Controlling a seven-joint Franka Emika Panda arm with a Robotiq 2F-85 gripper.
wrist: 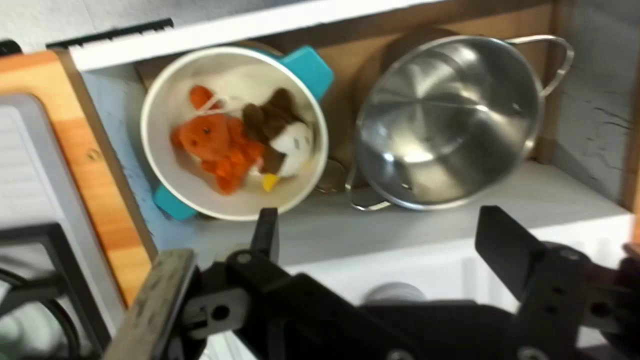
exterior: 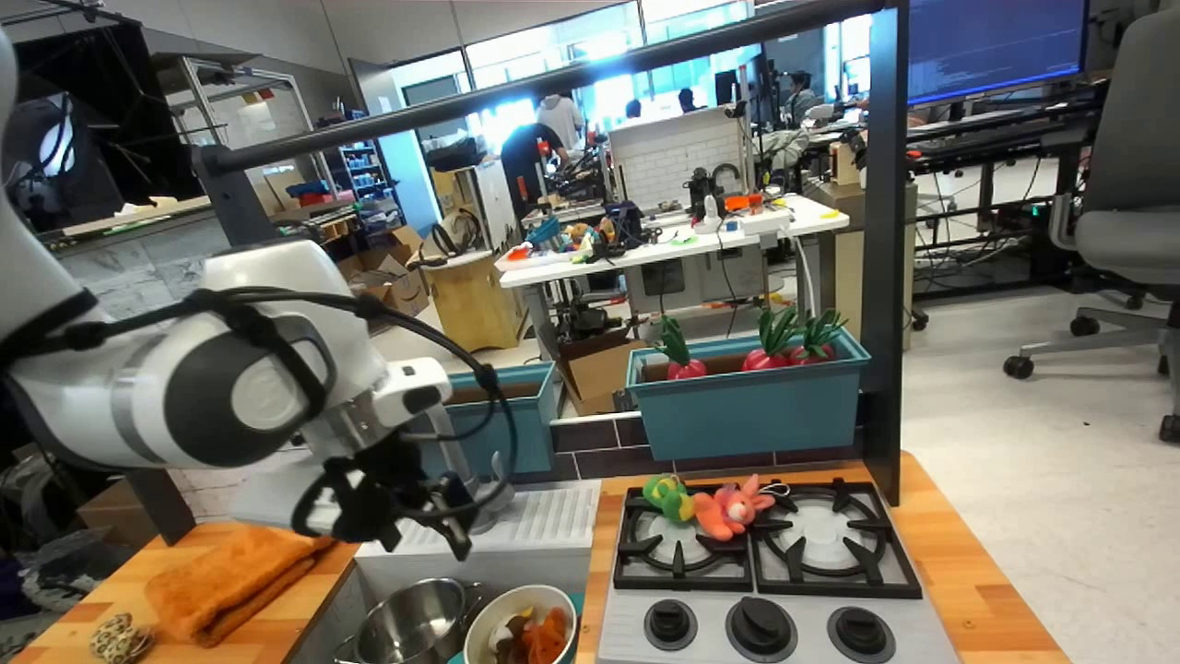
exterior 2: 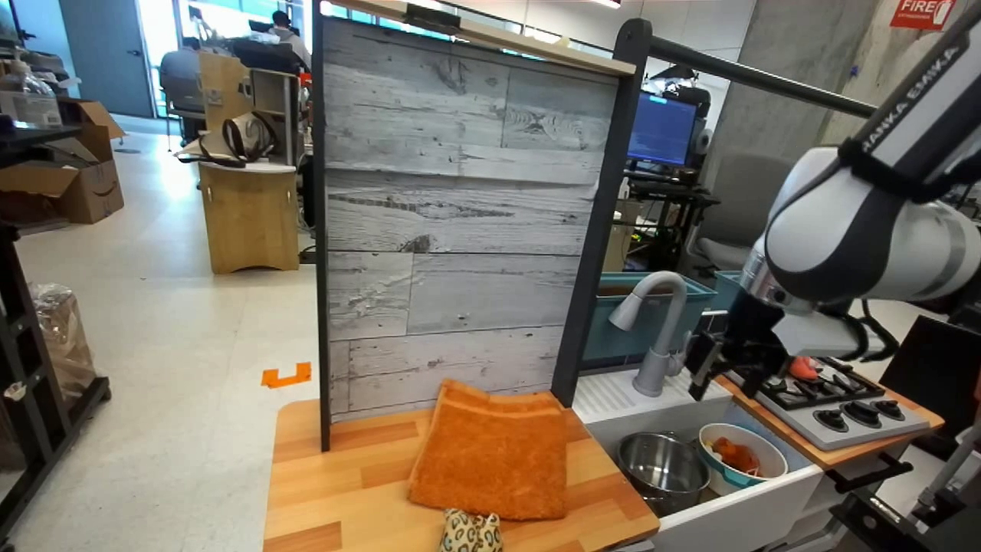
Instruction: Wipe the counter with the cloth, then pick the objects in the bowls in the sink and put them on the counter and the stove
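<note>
1. Bottom of the wrist view: spread, released hand [wrist: 378,215].
2. Beyond, upper left: orange plush [wrist: 215,137] and brown-and-white plush [wrist: 294,146] inside teal-handled bowl [wrist: 232,70], in the sink [wrist: 250,26].
3. Lower middle, in an exterior view: orange cloth [exterior 2: 490,460] on the counter [exterior 2: 368,475].
4. Farther, at right: plush rabbit [exterior 2: 804,369] on the stove [exterior 2: 847,435].

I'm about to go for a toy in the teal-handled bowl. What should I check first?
1. Fingers open: ok; they stand apart with nothing held.
2. Something to pick in the teal-handled bowl: ok; an orange plush and a brown-and-white plush lie in it.
3. Fingers centred on the bowl: not ok; in the wrist view it sits mostly above and left of their gap.
4. Cloth out of the sink: ok; it lies folded on the counter.
5. Counter wiped: cannot tell.
6. Stove unoccupied: not ok; a pink rabbit plush and a green-and-yellow plush rest on it.
</note>
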